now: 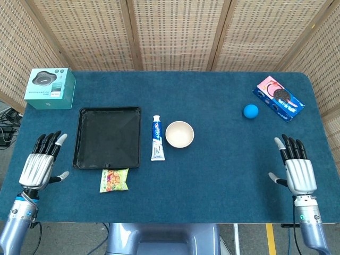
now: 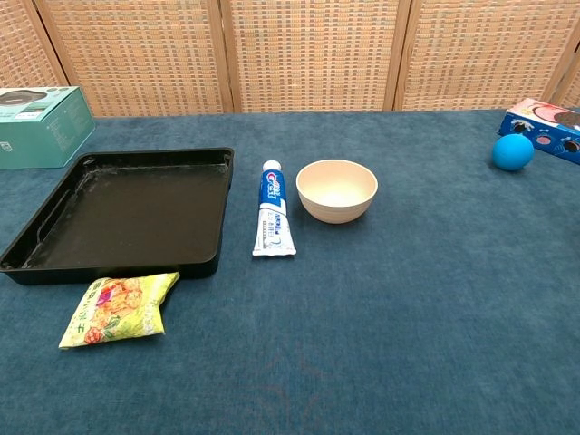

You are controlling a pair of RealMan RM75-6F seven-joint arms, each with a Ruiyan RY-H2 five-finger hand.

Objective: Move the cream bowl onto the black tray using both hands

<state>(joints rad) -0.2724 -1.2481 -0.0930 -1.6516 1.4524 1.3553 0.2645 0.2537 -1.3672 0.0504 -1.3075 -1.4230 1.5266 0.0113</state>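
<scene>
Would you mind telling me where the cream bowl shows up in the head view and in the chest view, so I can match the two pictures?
Head view: the cream bowl sits near the middle of the table, just right of the toothpaste tube.
Chest view: the cream bowl is slightly right of centre, again just right of the toothpaste tube.
Shared landmark: the black tray, left of the tube in both.
</scene>
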